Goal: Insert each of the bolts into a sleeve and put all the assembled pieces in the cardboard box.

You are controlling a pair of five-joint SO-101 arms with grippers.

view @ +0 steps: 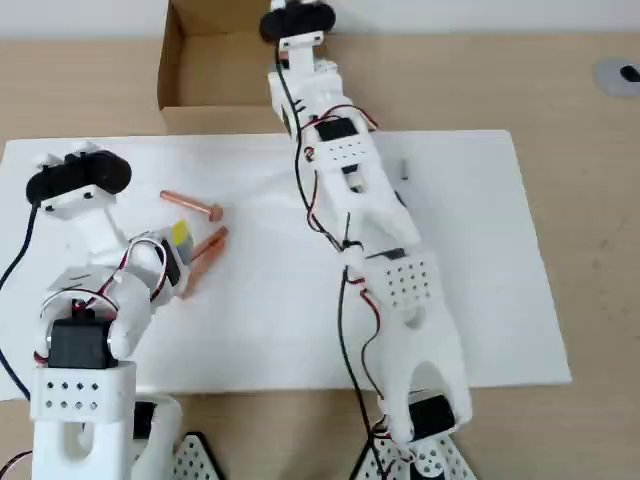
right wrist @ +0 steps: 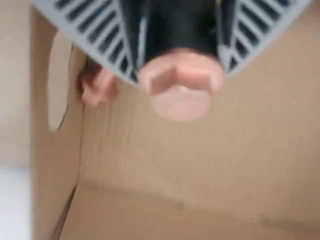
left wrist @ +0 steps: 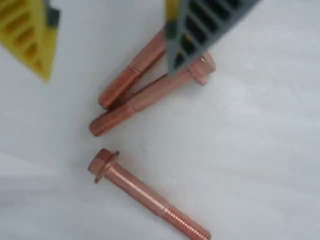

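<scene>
Base is a white mat (view: 470, 300). Past its far edge sits the cardboard box (view: 172, 70). Over the box floor, the right gripper (right wrist: 179, 55) is clenched on an assembled piece (right wrist: 180, 85): black sleeve (right wrist: 180, 25), hex head showing. On the mat's left part, the left gripper (left wrist: 107, 72) is released, jaws spread above the touching bolt pair (left wrist: 150, 92). The lone bolt (left wrist: 147, 197) lies just beside, on the far side. The bolts look rigid, smooth and dense, likely to roll. Best hold: across the plain shank, mid-length, clear of threads.
</scene>
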